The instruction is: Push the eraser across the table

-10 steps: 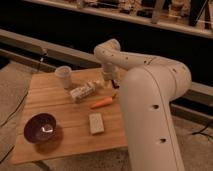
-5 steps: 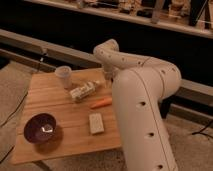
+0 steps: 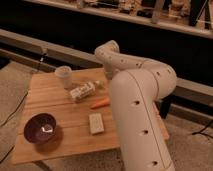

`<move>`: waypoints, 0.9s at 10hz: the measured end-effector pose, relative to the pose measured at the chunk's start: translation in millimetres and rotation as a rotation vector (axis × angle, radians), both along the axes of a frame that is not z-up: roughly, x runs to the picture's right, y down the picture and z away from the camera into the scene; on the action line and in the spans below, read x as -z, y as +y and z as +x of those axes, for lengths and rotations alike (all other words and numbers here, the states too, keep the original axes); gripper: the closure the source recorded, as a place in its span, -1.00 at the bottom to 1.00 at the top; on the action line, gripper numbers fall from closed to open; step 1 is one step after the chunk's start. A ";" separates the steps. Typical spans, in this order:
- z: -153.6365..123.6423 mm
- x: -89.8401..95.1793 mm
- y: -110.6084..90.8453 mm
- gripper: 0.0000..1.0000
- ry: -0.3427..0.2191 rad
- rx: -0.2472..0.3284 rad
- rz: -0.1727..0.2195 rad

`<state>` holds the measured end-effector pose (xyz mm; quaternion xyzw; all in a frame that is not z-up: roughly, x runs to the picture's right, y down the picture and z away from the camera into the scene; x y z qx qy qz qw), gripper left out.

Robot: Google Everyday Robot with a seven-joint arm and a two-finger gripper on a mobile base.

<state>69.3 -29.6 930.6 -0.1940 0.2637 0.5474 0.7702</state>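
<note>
The view is largely filled by the white arm, which is bent over the right side of the tabletop. The gripper is held low over the far right part of the tabletop, just right of a small bottle lying on its side; it is mostly hidden by the arm, so whether it is open or closed cannot be told. The eraser cannot be made out (the patch of wood beside the gripper is covered by the arm). A carrot is seen near the arm, with a pale block in front of it. A cup is stood at the far edge, and a purple bowl at the near left.
</note>
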 end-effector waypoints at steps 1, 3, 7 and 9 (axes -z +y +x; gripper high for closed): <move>2.6 -2.4 0.0 -0.30 0.005 0.006 -0.002; 4.5 -7.6 -0.9 -0.30 0.015 0.015 -0.001; 15.4 -13.6 -4.4 -0.30 0.052 0.038 0.006; 21.1 -18.2 -3.1 -0.30 0.082 0.048 0.014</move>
